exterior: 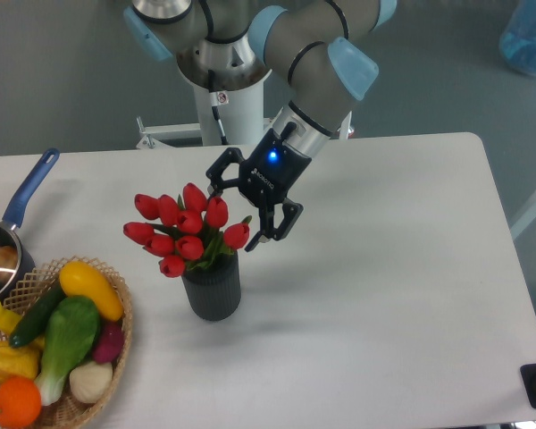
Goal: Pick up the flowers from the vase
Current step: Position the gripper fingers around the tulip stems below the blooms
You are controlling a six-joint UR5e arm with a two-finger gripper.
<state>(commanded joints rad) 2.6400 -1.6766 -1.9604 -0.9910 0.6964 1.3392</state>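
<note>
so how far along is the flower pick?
Done: the open black two-finger gripper has reached the bunch of red tulip buds. In hand: lining up beside the buds. Left: closing and lifting; the flowers sit in the dark grey ribbed vase.
</note>
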